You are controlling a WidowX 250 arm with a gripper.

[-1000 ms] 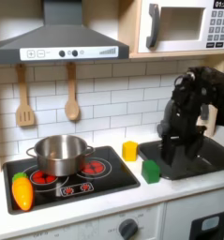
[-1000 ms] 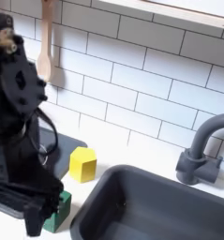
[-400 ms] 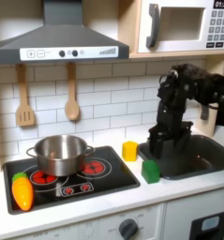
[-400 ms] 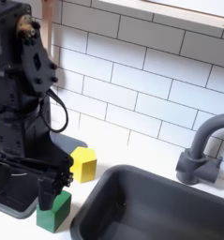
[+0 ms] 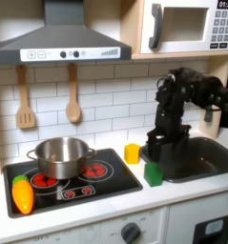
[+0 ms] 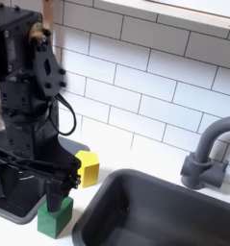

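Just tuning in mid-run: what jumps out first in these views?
The black gripper hangs right over the green block beside the sink, with the yellow block just behind. In the first exterior view, a steel pot sits on the stove, with a carrot at its left.

The arm (image 5: 187,95) is made of black, boxy blocks joined one to another. In the second exterior view, black cables (image 6: 59,113) can be seen looping down its side. Small black screws are set into the blocks. A round brass-coloured part (image 6: 32,33) is seen near the top. The gripper (image 6: 56,193) is black too, with thin flat fingers.
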